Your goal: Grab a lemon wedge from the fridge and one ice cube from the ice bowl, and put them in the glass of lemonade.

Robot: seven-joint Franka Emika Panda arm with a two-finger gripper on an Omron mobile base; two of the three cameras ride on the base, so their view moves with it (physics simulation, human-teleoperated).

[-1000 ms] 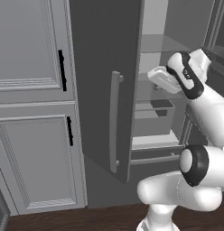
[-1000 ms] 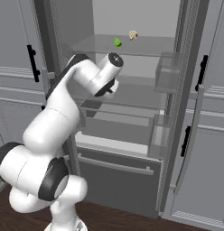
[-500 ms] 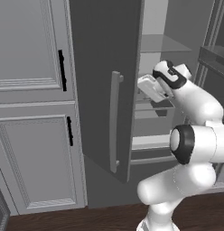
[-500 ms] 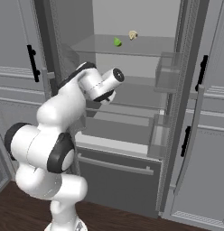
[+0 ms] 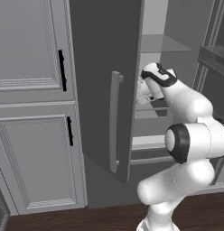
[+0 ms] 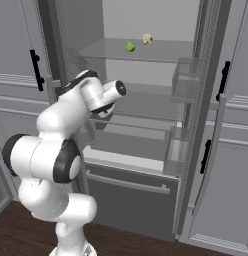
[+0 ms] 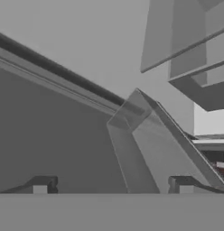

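Observation:
The fridge (image 6: 131,199) stands open, its dark left door (image 5: 104,67) swung out with a long bar handle (image 5: 114,122). A tiny green lemon wedge (image 6: 130,46) lies on the top glass shelf (image 6: 161,52). My gripper (image 7: 111,187) is open, its two fingertips (image 7: 41,185) wide apart with nothing between them. It faces the inside of the left door and a clear door bin (image 7: 145,135). The hand (image 5: 146,89) sits just inside the door's edge, well below and left of the wedge. The ice bowl and the glass of lemonade are out of view.
A small beige lump (image 6: 147,38) lies beside the wedge on the same shelf. Clear door bins (image 6: 185,82) hang on the open right door. Light grey panelled cabinets with black handles (image 5: 62,70) flank the fridge on the left.
The jaws have gone from shut to wide open. The hand has moved left and slightly down, toward the inner side of the left door. The wedge has not moved.

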